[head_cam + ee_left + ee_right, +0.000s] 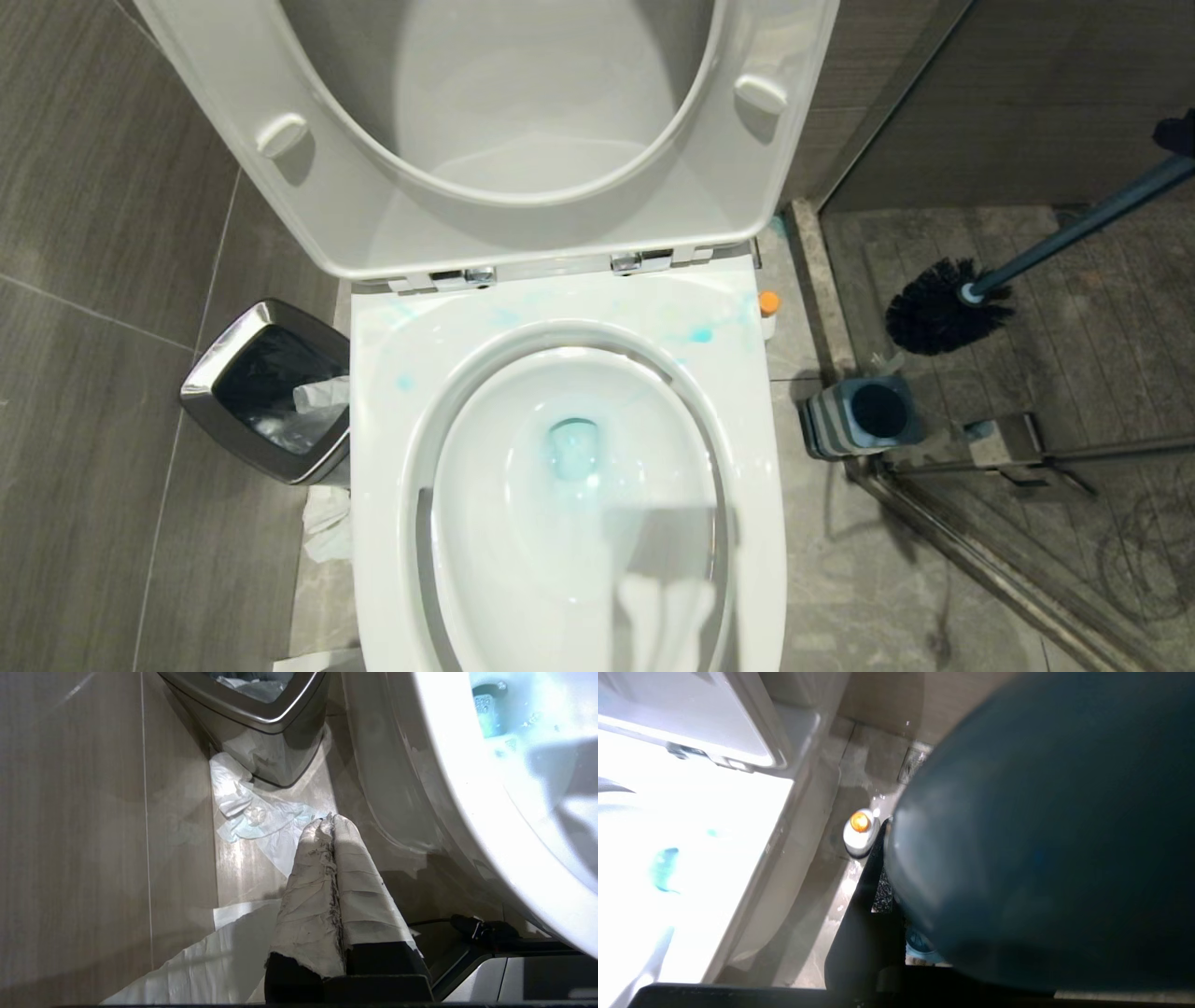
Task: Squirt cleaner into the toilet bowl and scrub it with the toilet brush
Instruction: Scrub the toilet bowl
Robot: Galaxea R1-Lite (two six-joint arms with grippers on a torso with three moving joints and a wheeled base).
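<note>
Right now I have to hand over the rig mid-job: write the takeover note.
Left gripper: shut, empty, parked low beside the toilet near the waste bin.
Right gripper: at the right edge of the head view, holding the toilet brush by its handle, bristle head in the air above its holder.
Cleaner: standing on the floor right of the toilet.
Done: turquoise cleaner is in the toilet bowl, with splashes on the rim.
Left: carry the brush into the bowl and scrub.

left gripper (329, 823) pinched closed; right gripper (1178, 133) gripping.
</note>
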